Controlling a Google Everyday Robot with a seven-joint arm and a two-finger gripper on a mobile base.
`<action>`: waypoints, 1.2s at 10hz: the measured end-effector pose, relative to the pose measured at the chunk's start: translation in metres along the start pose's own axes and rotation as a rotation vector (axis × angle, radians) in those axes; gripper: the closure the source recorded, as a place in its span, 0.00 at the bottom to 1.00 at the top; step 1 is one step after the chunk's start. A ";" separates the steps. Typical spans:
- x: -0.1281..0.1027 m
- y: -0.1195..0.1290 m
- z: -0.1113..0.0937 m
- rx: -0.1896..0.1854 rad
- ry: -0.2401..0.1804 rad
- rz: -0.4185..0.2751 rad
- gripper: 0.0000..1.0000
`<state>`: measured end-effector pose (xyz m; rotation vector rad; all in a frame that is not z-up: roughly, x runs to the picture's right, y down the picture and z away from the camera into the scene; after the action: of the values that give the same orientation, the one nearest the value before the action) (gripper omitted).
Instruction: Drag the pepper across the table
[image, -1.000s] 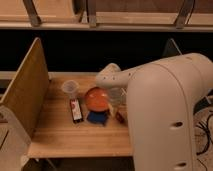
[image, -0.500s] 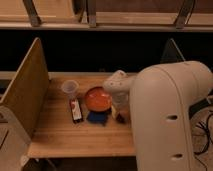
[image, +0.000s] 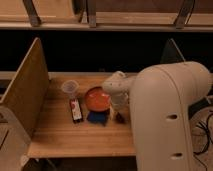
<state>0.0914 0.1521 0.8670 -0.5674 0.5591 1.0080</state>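
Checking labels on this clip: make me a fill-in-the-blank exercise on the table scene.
The gripper hangs over the small dark red ____ beside the bowl.
The round bowl is ____ in colour.
The dark packet lies nearer the camera than the clear ____.
Missing words: pepper; orange; cup.

On the table (image: 75, 137), the cup (image: 70, 88) stands behind the packet (image: 75, 110); the bowl (image: 97, 98) sits just right of both; the pepper (image: 120, 118) lies right of the bowl's front edge — the gripper (image: 119, 109) hangs close over it.
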 end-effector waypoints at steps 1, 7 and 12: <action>0.001 0.002 0.003 -0.008 0.005 -0.005 0.34; 0.006 0.004 0.016 -0.007 0.037 -0.017 0.34; 0.003 0.006 0.021 -0.023 0.034 -0.028 0.76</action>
<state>0.0907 0.1709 0.8792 -0.6118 0.5693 0.9810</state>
